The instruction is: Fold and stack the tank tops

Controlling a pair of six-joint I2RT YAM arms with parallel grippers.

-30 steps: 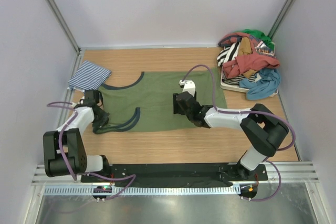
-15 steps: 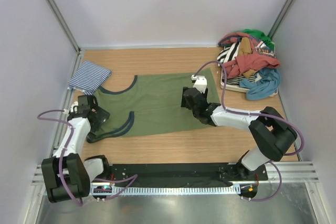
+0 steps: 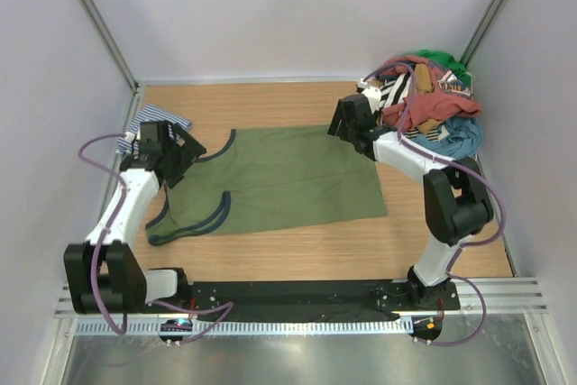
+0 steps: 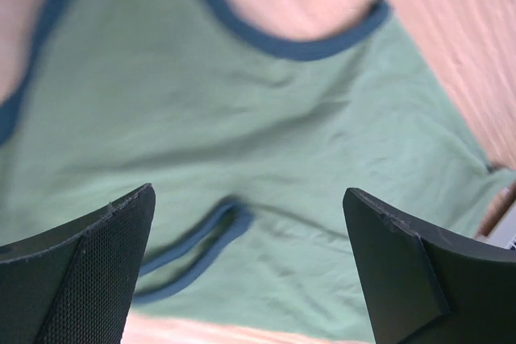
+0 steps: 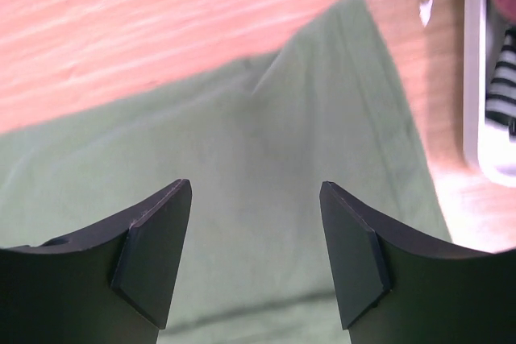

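From above, the olive green tank top (image 3: pixel 288 178) lies spread flat across the middle of the wooden table (image 3: pixel 270 101), with neck and armholes to the left and hem to the right. The striped tank top (image 3: pixel 153 116) sits folded at the far left corner, partly hidden by the left arm; only this view shows it, and only this view shows the whole heap of clothes (image 3: pixel 428 101) on the white tray (image 3: pixel 397 145) at the far right. The left arm reaches forward along the table's left edge, and the left gripper (image 3: pixel 185 158) hangs over the green top's far strap, pointing right. The right arm stretches forward and bends back to the left; the right gripper (image 3: pixel 341 123) hovers by the green top's far right corner, near the tray.

The left wrist camera looks down on the green cloth from close; its two dark fingers (image 4: pixel 89 271) stand spread wide at the bottom corners, with nothing between them and the cloth clear below. The navy trim (image 4: pixel 282 44) curves across the top of the view as a scooped edge, and a second loop of it lies lower down; bare wood shows at the upper right.

The right wrist camera shows its own jaws parted and empty above the green top's corner, where a faint crease runs through the cloth. Wood fills the upper part; the tray's white rim stands at the right edge, with a black-and-white striped cloth (image 5: pixel 506 78) inside it.
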